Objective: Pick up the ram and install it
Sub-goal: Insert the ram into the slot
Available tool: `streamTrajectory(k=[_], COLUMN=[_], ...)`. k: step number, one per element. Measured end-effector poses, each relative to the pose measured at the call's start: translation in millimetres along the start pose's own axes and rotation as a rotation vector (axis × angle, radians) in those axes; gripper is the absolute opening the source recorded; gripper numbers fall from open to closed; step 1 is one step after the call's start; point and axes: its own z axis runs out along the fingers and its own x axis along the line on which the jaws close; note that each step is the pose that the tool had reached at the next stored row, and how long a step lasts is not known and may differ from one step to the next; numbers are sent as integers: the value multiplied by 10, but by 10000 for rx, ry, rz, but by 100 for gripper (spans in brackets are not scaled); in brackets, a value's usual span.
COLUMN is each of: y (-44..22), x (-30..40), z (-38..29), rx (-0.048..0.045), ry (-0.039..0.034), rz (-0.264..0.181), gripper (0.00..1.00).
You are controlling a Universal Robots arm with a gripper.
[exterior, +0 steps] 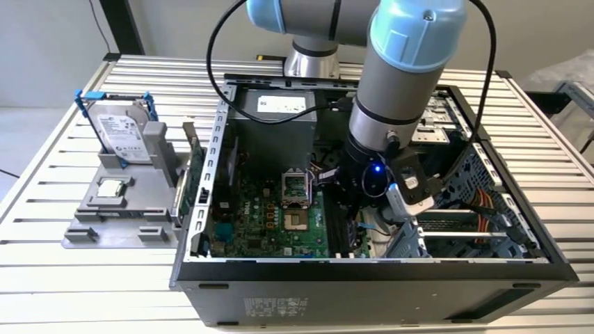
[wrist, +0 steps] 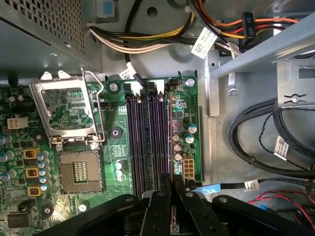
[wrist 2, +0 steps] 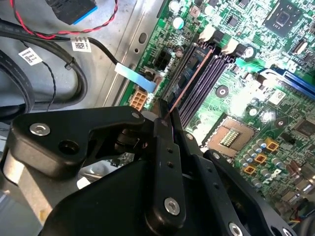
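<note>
arm reaches down into the open case (exterior: 278, 271) | gripper (wrist 2: 165, 115) pinched on the ram (wrist 2: 189, 81) | ram seen edge-on, thin dark strip, standing in the slot (wrist: 170, 142) at the bank's outer edge, on the motherboard (wrist: 115, 147)

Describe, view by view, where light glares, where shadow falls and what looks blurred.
Exterior view: the slatted table is brightly lit, the computer case interior darker. Second wrist view: glare whitens the motherboard; the close claw looks soft. First wrist view: even light on the memory slots, the claw dark.
</note>
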Motion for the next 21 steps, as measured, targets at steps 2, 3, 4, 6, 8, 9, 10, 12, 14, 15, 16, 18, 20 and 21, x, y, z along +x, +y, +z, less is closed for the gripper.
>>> streamTrajectory(k=[2, 3, 4, 6, 8, 9, 10, 12, 14, 15, 16, 18, 20, 21], y=[0, 0, -1, -7, -12, -16, -18, -18, -19, -19, -19, -19, -19, -19], x=[0, 0, 0, -3, -7, -10, -11, -11, -12, -12, -12, -12, -12, -12], z=[1, 4, 7, 8, 9, 10, 10, 9, 9, 9, 9, 9, 9, 9], rx=[3, 1, -2, 0, 1, -3, -3, -2, 1, 0, 0, 0, 0, 0], ry=[1, 1, 1, 1, 5, 6, 6, 7, 7, 7, 7, 7, 7, 7], rz=[14, 20, 28, 33, 36, 36, 36, 38, 37, 37, 37, 37, 37, 37], gripper=[0, 0, 0, 0, 0, 0, 0, 0, 0, 0, 0, 0, 0, 0])
